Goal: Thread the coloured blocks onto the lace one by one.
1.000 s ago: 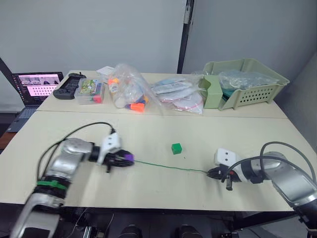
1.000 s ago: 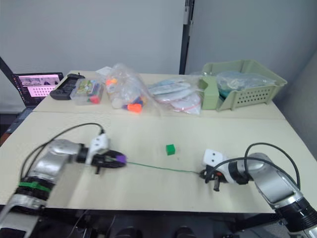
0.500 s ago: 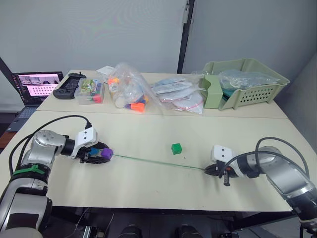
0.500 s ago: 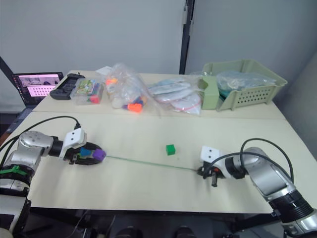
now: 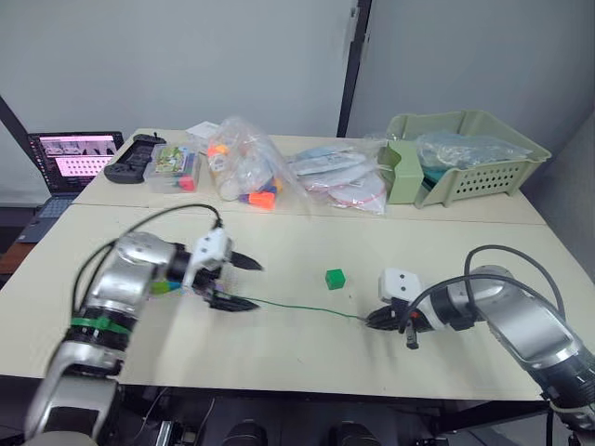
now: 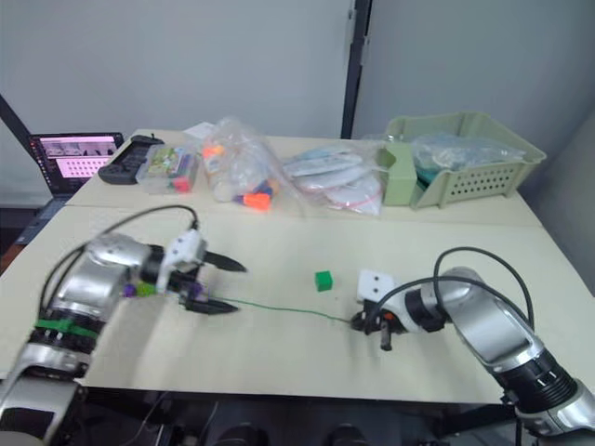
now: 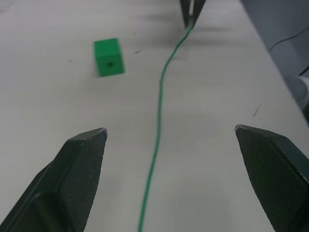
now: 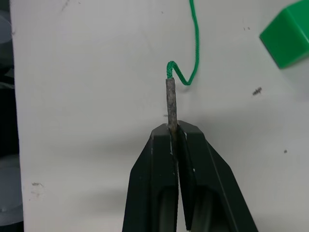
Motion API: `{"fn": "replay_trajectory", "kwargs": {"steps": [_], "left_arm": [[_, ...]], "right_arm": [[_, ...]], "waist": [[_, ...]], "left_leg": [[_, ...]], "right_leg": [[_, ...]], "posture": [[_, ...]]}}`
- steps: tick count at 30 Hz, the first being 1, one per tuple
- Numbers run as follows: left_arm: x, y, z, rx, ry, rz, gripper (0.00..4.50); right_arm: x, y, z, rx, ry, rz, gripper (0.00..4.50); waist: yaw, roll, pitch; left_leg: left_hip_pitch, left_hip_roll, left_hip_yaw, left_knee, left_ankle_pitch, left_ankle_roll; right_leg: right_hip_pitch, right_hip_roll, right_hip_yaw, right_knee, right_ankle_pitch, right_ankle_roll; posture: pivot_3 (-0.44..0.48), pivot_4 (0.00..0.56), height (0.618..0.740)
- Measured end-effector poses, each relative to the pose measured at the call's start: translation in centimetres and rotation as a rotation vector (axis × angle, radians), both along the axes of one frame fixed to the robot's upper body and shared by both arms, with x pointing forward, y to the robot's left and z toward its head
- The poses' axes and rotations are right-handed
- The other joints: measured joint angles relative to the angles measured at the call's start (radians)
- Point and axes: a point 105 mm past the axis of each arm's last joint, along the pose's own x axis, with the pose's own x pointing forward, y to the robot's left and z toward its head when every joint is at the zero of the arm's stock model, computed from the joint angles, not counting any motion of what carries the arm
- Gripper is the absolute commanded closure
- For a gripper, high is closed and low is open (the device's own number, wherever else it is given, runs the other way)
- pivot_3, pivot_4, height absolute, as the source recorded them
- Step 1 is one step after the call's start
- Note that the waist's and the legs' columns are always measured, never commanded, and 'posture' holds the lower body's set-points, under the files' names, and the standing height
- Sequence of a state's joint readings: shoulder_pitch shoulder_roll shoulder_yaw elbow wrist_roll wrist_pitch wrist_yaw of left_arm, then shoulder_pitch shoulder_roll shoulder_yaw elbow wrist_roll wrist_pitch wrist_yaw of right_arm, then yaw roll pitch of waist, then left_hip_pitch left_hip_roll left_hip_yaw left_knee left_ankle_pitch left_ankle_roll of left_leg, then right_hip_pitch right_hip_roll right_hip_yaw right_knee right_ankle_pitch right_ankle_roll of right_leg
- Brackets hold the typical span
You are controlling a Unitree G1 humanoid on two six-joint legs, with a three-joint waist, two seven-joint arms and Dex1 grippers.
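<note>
Nearly there: one green block left loose on the desk.
Right hand pinches the lace tip; left hand spread, threaded blocks behind it.

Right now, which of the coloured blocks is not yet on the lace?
The dark green block, lying loose on the table beside the lace. The other blocks sit bunched behind the open left hand.
</note>
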State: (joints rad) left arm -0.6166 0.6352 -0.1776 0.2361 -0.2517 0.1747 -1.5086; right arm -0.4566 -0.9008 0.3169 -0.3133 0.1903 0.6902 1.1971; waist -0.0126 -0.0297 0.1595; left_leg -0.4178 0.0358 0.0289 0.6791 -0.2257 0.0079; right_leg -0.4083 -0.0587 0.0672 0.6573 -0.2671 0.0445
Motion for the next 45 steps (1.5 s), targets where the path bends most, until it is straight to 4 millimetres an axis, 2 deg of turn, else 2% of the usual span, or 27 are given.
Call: {"fn": "replay_trajectory", "kwargs": {"steps": [3, 5, 13, 14, 16, 20, 37, 40, 45], "left_arm": [[-0.4, -3.0, -1.0, -0.037, 0.002, -0.03, 0.03], [-0.9, -4.8, -2.0, -0.056, 0.02, -0.051, 0.03], [-2.0, -9.7, -3.8, -0.092, 0.058, -0.107, 0.03], [-2.1, -10.1, -3.9, -0.093, 0.058, -0.113, 0.29], [-2.2, -10.6, -3.8, -0.103, 0.057, -0.115, 0.75], [-2.3, -11.1, -3.7, -0.109, 0.053, -0.125, 2.07], [-2.5, -11.7, -4.1, -0.101, 0.072, -0.131, 2.07], [-2.6, -12.0, -4.1, -0.098, 0.081, -0.133, 2.86], [-2.4, -12.4, -3.6, -0.097, 0.077, -0.139, 4.48]], "right_arm": [[-0.2, 0.4, -0.4, -0.026, 0.018, 0.017, 4.5], [-0.4, 1.1, 0.0, -0.029, 0.005, 0.05, 4.5], [-0.6, 1.5, 0.2, -0.035, 0.01, 0.064, 4.5], [-0.6, 1.5, 0.2, -0.035, 0.01, 0.064, 4.5], [-0.6, 1.5, 0.2, -0.036, 0.011, 0.059, 4.5], [-0.5, 1.5, 0.2, -0.037, 0.005, 0.052, 4.5], [-0.8, 1.6, 0.1, -0.03, 0.023, 0.042, 4.5], [-0.8, 1.6, 0.1, -0.024, 0.033, 0.038, 4.5], [-1.0, 1.8, 0.1, -0.016, 0.036, 0.038, 4.5]], "waist": [[0.001, 0.0, 0.0], [0.001, 0.0, 0.0], [0.001, 0.0, 0.0], [0.001, 0.0, 0.0], [0.001, 0.0, 0.0], [0.0, 0.0, 0.0], [0.001, 0.0, 0.0], [0.001, 0.0, 0.0], [0.001, 0.0, 0.0]], "left_leg": [[0.0, -0.001, 0.0, 0.0, 0.0, 0.0], [0.0, -0.001, 0.0, 0.001, 0.0, 0.0], [-0.001, -0.001, -0.001, 0.001, 0.0, 0.0], [-0.001, -0.001, -0.001, 0.001, 0.0, 0.0], [-0.001, -0.001, -0.001, 0.001, 0.0, 0.0], [-0.001, -0.001, -0.001, 0.001, 0.0, 0.0], [-0.001, -0.001, -0.001, 0.001, 0.0, 0.0], [-0.001, -0.001, -0.001, 0.001, 0.0, 0.0], [-0.001, -0.001, -0.001, 0.001, 0.0, 0.0]], "right_leg": [[0.0, 0.0, 0.0, -0.001, 0.0, 0.0], [0.0, 0.0, 0.0, -0.001, 0.0, 0.0], [0.0, 0.0, 0.0, -0.001, 0.0, 0.0], [0.0, 0.0, 0.0, -0.001, 0.0, 0.0], [0.0, 0.0, 0.0, -0.001, 0.0, 0.0], [0.0, 0.0, 0.0, -0.001, 0.0, 0.0], [0.0, 0.0, 0.0, -0.001, 0.0, 0.0], [0.0, 0.0, 0.0, -0.001, 0.0, 0.0], [0.0, 0.0, 0.0, -0.001, 0.0, 0.0]], "posture": [[0.0, 0.15, 0.732], [0.0, 0.15, 0.732], [0.0, 0.15, 0.732], [0.0, 0.15, 0.732], [0.0, 0.15, 0.732], [0.0, 0.15, 0.732], [0.0, 0.15, 0.732], [0.0, 0.15, 0.732], [0.0, 0.15, 0.732]]}}
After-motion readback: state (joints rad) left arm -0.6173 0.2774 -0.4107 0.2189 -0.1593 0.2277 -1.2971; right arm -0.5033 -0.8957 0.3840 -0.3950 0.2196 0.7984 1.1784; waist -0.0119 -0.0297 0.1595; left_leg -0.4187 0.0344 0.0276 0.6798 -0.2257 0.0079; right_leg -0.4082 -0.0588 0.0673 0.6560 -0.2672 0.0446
